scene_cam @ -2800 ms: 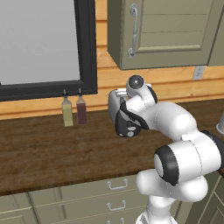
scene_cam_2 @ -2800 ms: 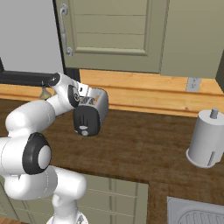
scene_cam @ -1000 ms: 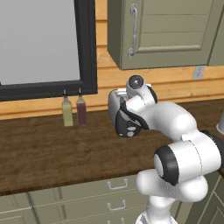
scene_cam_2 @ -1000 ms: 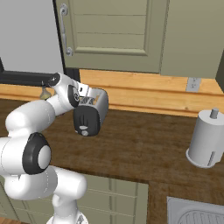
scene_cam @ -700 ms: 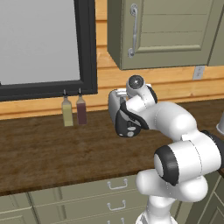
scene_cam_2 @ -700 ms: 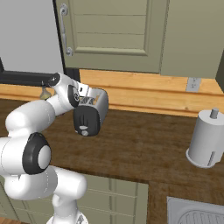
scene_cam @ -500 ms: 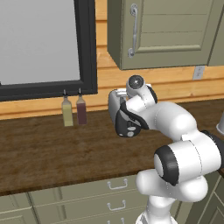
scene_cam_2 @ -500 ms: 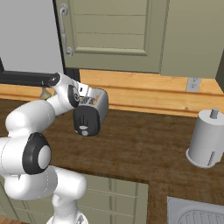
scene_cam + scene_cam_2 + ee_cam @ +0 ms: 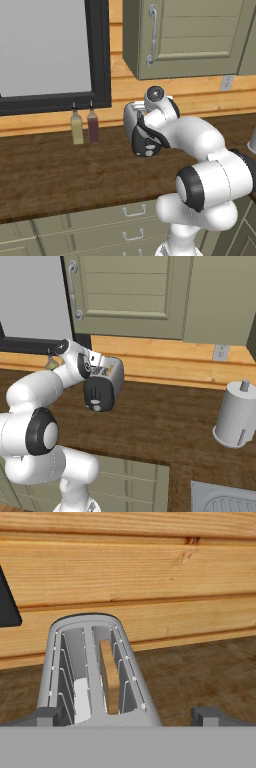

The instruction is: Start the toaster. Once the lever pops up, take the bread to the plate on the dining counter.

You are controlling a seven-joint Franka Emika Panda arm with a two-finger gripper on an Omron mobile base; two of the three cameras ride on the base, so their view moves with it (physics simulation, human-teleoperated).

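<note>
The toaster stands on the wooden counter near the wall, its black end panel facing the room. Small light marks show on that panel; I cannot tell which is the lever. In the hand view I look down on the toaster's top. The bread, a tan slice, sits sunk in the right slot; the left slot holds none. My gripper hangs just above the toaster's near end, open, with a dark fingertip on each side and nothing between them. The plate and the dining counter are out of view.
Two slim bottles stand by the wall left of the toaster, under a dark-framed window. A paper towel roll is at the right, with a sink corner in front of it. Wall cabinets hang above.
</note>
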